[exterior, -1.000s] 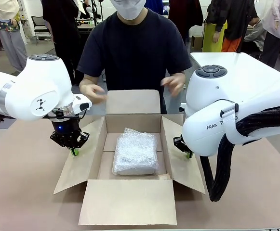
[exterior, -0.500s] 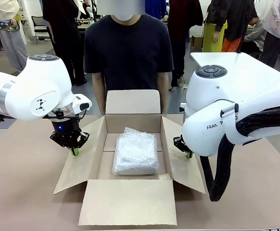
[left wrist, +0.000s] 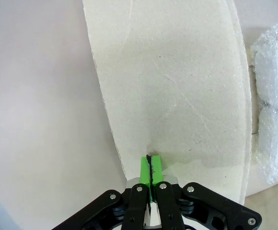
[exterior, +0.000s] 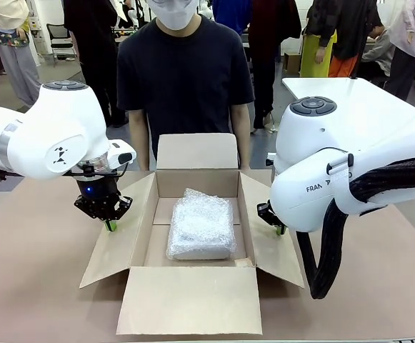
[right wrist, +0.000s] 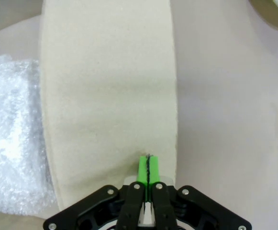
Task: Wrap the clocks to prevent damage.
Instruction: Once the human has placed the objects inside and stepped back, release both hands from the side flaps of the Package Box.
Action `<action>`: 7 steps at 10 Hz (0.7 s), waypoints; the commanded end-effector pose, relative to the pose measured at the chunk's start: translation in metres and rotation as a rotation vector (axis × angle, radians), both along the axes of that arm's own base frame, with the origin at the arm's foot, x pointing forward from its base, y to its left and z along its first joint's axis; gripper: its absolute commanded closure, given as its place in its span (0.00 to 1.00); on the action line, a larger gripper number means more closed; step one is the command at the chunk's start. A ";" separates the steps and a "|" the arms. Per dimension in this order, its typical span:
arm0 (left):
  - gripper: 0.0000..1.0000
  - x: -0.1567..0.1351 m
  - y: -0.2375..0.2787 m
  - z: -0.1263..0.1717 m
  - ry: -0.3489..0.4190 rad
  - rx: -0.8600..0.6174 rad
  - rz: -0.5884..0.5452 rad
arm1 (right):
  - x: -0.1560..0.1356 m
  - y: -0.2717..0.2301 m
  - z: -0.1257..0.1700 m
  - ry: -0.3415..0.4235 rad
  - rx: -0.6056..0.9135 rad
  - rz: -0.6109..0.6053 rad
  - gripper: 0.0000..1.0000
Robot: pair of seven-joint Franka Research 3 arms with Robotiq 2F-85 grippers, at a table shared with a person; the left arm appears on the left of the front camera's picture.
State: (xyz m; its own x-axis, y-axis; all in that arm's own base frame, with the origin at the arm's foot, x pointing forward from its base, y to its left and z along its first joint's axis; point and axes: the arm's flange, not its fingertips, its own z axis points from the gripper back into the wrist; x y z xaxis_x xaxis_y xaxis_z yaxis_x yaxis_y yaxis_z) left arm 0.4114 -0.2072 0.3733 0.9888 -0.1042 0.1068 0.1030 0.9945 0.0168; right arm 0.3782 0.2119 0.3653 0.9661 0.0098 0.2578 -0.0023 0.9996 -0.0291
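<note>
A bundle of bubble wrap [exterior: 201, 225] lies in the middle of an open cardboard box [exterior: 196, 151]; no clock shows through the wrap. My left gripper [exterior: 110, 225] is shut, its green tips resting on the outer part of the box's left flap [exterior: 121, 239]. In the left wrist view that gripper [left wrist: 149, 163] touches the flap [left wrist: 177, 86], with the bundle [left wrist: 272, 96] at the right edge. My right gripper [exterior: 280, 230] is also shut, tips down on the right flap [exterior: 268, 239]. The right wrist view shows the gripper [right wrist: 148, 164], the flap [right wrist: 110, 86] and the bundle [right wrist: 9, 139].
A person [exterior: 186, 78] stands at the far side behind the box, arms hanging down. The front flap [exterior: 189, 300] lies flat toward me. Part of a tape roll [right wrist: 275, 8] sits on the brown table [exterior: 36, 271] beyond the right flap.
The person has lowered both hands from above the box's back flap and now stands upright. Neither arm nor the bundle has moved.
</note>
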 end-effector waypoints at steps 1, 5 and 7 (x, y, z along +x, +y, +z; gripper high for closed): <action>1.00 -0.006 0.011 0.031 -0.073 0.062 -0.117 | -0.003 -0.030 0.054 -0.067 0.002 0.208 0.99; 1.00 -0.013 0.043 0.134 -0.110 0.136 -0.544 | -0.012 -0.079 0.153 0.097 -0.133 0.509 0.99; 1.00 -0.023 0.060 0.162 -0.121 0.184 -0.748 | -0.017 -0.085 0.184 0.109 -0.174 0.585 0.99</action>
State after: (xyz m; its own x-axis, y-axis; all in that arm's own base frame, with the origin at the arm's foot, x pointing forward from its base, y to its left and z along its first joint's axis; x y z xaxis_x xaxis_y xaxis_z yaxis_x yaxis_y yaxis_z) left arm 0.3906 -0.1558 0.5350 0.6944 -0.7037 0.1501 0.6716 0.7088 0.2158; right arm 0.3555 0.1244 0.5445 0.8275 0.5481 0.1219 -0.5327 0.8349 -0.1382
